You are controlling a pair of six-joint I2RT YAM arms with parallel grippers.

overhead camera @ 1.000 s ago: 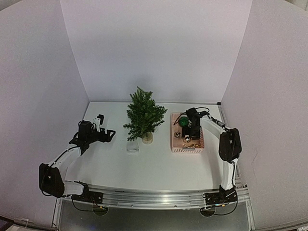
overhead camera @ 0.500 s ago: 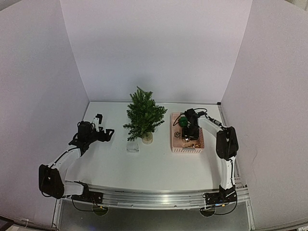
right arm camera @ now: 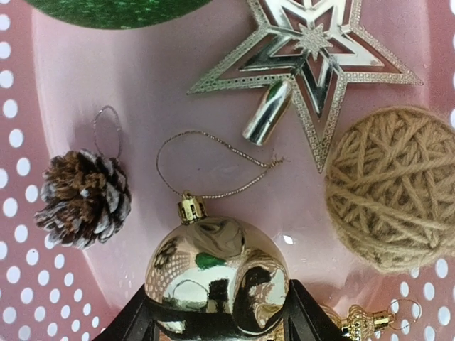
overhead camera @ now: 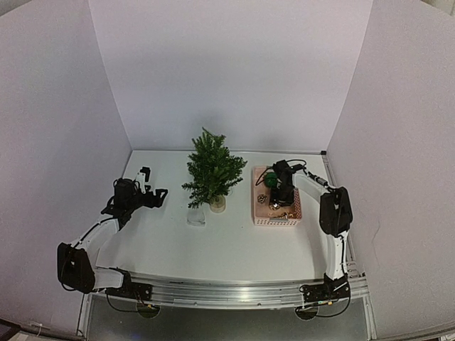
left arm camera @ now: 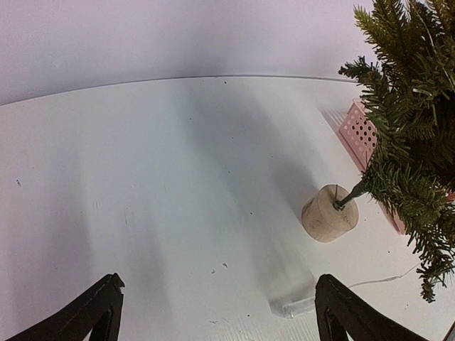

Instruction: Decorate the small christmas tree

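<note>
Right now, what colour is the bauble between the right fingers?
Shiny, mirror-like gold. The bauble shows best in the right wrist view.

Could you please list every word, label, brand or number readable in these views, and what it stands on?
None: no readable text shows in any view, neither on the small christmas tree, the pink basket, the gold bauble nor the star topper.

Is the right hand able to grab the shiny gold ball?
Probably yes. The right hand has a finger on each side of the gold ball; nothing covers it, and the star and twine ball lie apart.
</note>
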